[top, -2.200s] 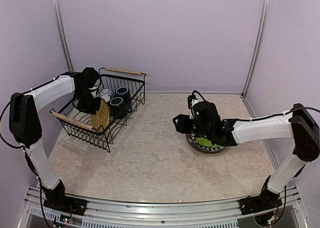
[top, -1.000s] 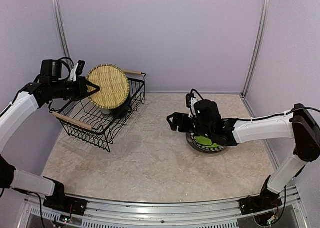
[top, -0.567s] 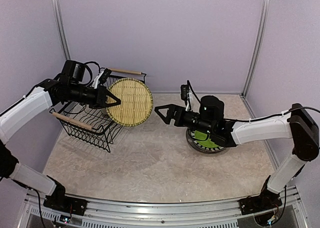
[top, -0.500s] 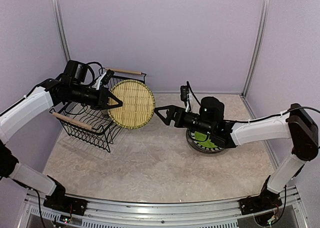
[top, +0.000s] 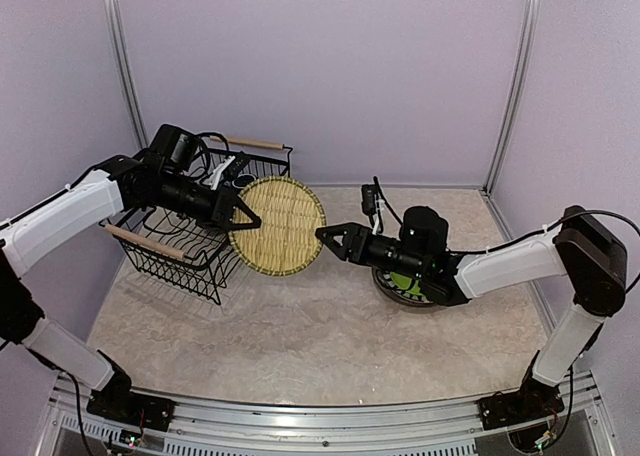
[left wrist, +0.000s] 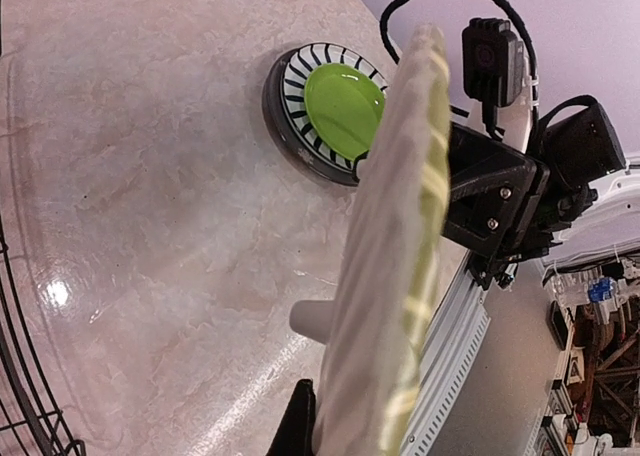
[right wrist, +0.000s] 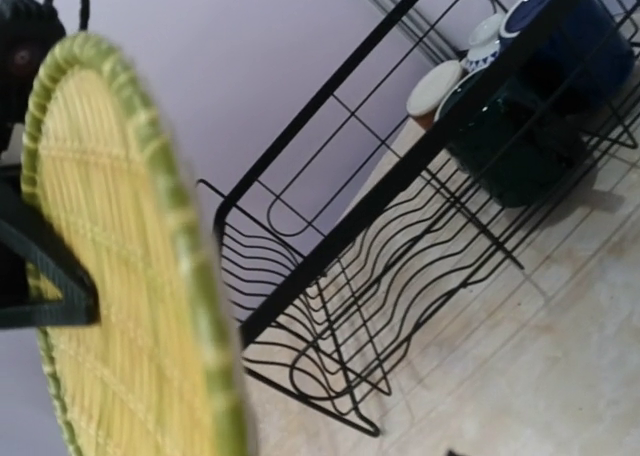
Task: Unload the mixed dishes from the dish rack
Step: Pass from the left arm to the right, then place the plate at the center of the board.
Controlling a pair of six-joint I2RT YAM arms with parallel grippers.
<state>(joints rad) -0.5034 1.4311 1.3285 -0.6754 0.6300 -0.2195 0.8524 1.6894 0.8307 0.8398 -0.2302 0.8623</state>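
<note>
My left gripper [top: 243, 216] is shut on the left rim of the woven yellow straw plate [top: 281, 225] and holds it on edge in the air, right of the dish rack [top: 170, 238]. In the left wrist view the plate [left wrist: 395, 266] is edge-on with one dark finger [left wrist: 300, 424] against it. My right gripper [top: 330, 238] is open, its jaws at the plate's right rim; the plate fills the left of the right wrist view [right wrist: 110, 276]. The green plate [left wrist: 345, 106] lies on the striped plate [left wrist: 298, 76] on the table.
In the rack's far end stand a dark blue mug [right wrist: 570, 26], a dark green mug [right wrist: 510, 136] and a grey brown-based cup [right wrist: 433, 88]. The plate stack [top: 408, 282] lies under my right forearm. Walls close off the back and sides.
My left arm lifted the straw plate out of the rack and carried it right and up. My right gripper left the plate stack and reached left to the plate's right rim.
</note>
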